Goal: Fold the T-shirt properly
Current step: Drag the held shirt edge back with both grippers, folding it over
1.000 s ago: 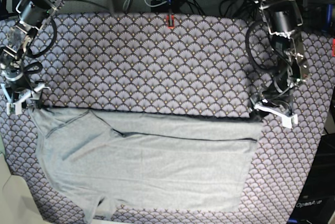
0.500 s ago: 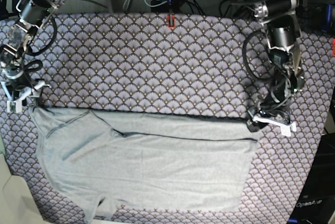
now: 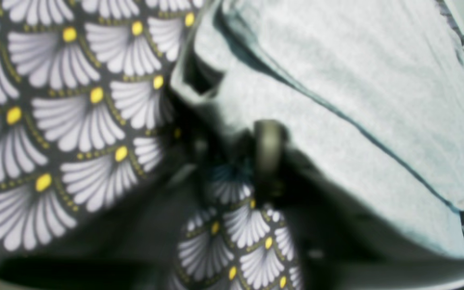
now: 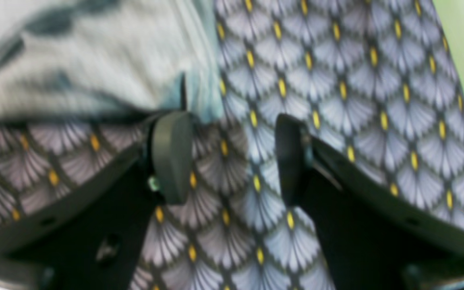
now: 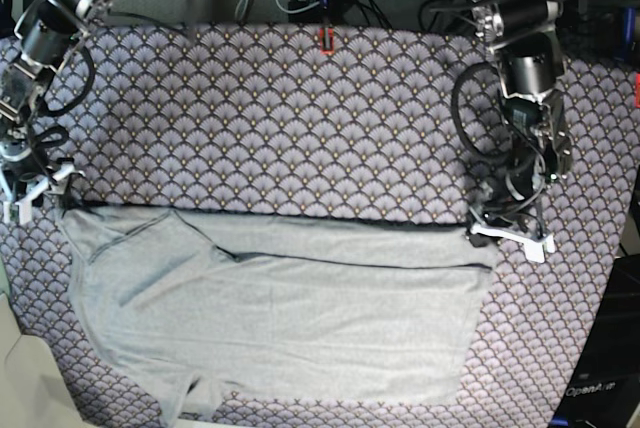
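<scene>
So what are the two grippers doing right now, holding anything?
Left gripper: at the T-shirt corner, jaws nearly together; grip cannot be told.
Right gripper: open, holding nothing.

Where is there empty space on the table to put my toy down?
The widest bare stretch of the purple scallop-patterned table cloth lies behind the light grey T-shirt, between the two arms. Narrow strips run beside the shirt's right edge and front corners. It is crowded at the shirt's back corners, where the left gripper and right gripper sit.

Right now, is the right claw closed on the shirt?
No, the right claw stands open over the tablecloth, beside the shirt corner.
</scene>
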Available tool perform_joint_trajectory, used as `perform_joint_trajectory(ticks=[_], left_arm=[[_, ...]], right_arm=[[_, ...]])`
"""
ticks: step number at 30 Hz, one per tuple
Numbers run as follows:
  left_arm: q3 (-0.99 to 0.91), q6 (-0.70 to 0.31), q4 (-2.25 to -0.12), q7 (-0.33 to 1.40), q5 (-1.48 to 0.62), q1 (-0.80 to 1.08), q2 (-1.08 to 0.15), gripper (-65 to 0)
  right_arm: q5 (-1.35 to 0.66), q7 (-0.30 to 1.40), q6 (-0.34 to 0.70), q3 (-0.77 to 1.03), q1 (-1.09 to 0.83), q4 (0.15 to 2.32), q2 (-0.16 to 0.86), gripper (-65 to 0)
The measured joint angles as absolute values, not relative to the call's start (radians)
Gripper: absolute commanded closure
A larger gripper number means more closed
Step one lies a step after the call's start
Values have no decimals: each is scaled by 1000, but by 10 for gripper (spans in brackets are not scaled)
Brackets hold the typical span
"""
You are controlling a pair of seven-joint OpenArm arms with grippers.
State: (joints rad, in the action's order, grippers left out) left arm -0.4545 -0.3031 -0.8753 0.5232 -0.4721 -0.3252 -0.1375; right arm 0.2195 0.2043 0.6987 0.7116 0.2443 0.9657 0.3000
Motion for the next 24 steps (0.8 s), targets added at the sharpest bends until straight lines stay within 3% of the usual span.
perform_joint_trajectory(ticks=[2, 16, 24], left_arm=[[-455, -299, -875, 530, -473, -328, -138, -1], [-455, -295, -875, 539, -473, -330, -147, 0], [-455, -296, -875, 538, -473, -330, -147, 0]], right_arm=[[225, 210, 699, 715, 257, 959, 305, -344], [225, 209, 699, 712, 263, 955, 277, -344], [224, 209, 699, 616, 268, 956, 285, -329]])
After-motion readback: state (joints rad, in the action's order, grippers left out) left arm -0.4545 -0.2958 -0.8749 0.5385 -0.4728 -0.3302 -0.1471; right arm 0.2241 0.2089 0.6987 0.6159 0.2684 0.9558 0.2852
